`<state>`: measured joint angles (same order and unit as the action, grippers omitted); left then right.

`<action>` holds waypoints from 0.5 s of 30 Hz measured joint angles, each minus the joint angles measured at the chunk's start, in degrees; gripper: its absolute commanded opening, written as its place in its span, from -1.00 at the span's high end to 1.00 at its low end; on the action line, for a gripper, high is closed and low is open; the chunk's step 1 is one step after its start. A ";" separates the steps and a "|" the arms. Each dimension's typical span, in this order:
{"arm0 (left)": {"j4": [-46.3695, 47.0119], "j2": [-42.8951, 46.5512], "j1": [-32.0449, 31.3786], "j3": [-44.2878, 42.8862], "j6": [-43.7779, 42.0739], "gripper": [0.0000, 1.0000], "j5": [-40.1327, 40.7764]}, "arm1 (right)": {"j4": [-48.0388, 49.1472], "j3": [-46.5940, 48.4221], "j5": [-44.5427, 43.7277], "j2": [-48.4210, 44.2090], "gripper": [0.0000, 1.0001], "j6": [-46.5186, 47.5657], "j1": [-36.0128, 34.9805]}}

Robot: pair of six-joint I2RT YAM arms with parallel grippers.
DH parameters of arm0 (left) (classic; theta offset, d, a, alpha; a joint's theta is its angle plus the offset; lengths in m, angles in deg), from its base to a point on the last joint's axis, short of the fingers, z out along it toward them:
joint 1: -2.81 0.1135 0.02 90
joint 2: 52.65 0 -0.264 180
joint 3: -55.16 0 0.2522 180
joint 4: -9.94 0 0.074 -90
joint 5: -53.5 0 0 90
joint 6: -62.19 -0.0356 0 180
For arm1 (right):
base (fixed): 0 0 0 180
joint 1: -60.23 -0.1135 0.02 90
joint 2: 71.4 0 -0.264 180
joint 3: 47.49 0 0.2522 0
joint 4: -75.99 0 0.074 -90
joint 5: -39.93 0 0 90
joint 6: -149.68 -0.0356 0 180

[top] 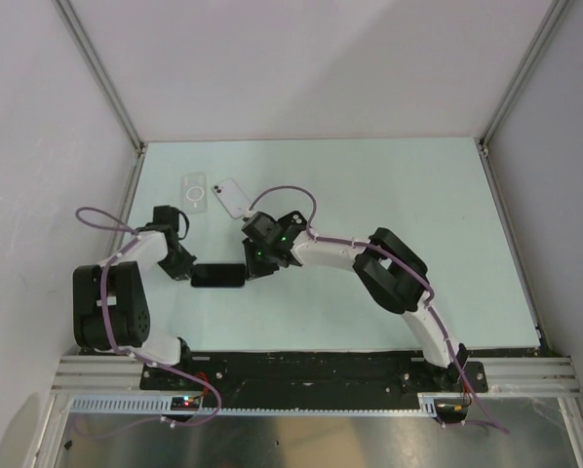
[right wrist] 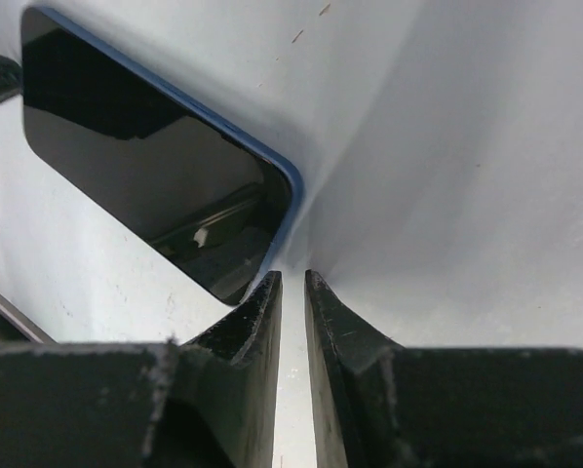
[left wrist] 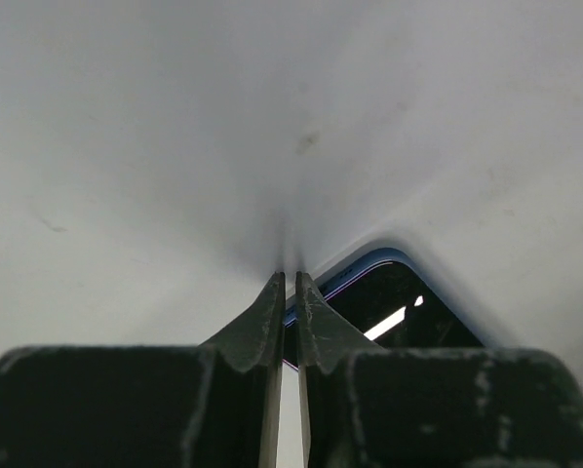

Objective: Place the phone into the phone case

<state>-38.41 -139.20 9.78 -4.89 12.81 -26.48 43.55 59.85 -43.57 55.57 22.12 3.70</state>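
- The phone lies flat and screen up, left of centre in the top view, its long sides running left to right across the table.
- The left gripper sits at the phone's left short end. Its fingers are pressed together with only a slit between them and hold nothing; in the wrist view a blue-edged phone corner shows just right of the tips.
- The right gripper sits at the phone's right short end, fingers drawn nearly together on nothing. The phone's rounded corner is just beside the left fingertip; whether they touch cannot be told.
- The clear phone case lies toward the upper left of the table, well apart from the phone and near the left wall.
- A white phone-shaped item lies tilted just right of the case, above the right gripper.
- A purple cable arcs over the right wrist, close to the white item.
- The widest open stretch of table lies to the right of the right arm.
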 measured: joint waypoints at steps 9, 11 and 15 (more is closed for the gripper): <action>0.55 2.34 -11.41 2.43 3.06 0.76 1.81 | -2.29 0.31 -2.19 -0.28 0.58 0.66 4.09; 0.39 2.75 -14.49 2.78 4.24 0.76 1.40 | -2.40 0.31 -3.04 -0.39 0.58 1.31 5.84; 0.48 3.26 -21.07 3.23 7.06 0.76 -0.68 | -2.93 0.83 -3.69 -0.42 0.57 2.82 9.16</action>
<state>-37.93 -135.94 -11.30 -1.65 19.87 -27.15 40.62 60.69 -47.27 55.16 24.94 12.86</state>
